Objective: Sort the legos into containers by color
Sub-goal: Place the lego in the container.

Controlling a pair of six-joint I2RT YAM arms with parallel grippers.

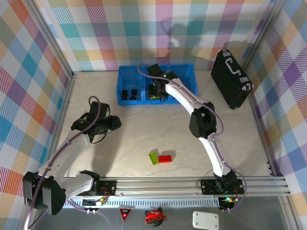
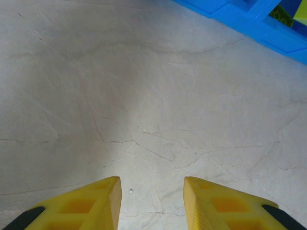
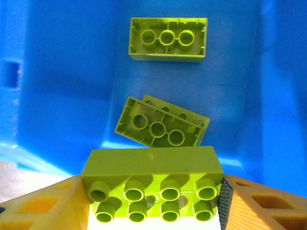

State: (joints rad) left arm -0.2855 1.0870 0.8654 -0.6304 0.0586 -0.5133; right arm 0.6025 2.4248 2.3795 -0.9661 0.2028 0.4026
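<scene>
My right gripper (image 1: 156, 89) reaches into the middle compartment of the blue three-bin tray (image 1: 188, 72). It is shut on a lime green lego (image 3: 152, 167), held studs-up between its yellow fingers (image 3: 48, 206). Below it in that bin lie three more green legos, one upside down (image 3: 168, 38) by itself and two overlapping at a tilt. Black legos (image 1: 129, 93) sit in the left bin. A green lego (image 1: 153, 157) and a red lego (image 1: 165, 158) lie touching on the table at front centre. My left gripper (image 1: 113, 123) (image 2: 151, 184) hangs open over bare table, holding nothing.
A black hard case (image 1: 231, 79) with a silver handle stands at the back right, beside the tray. The tray's corner (image 2: 249, 19) shows at the top right of the left wrist view. Small red and white items (image 1: 154, 216) lie in front of the rail.
</scene>
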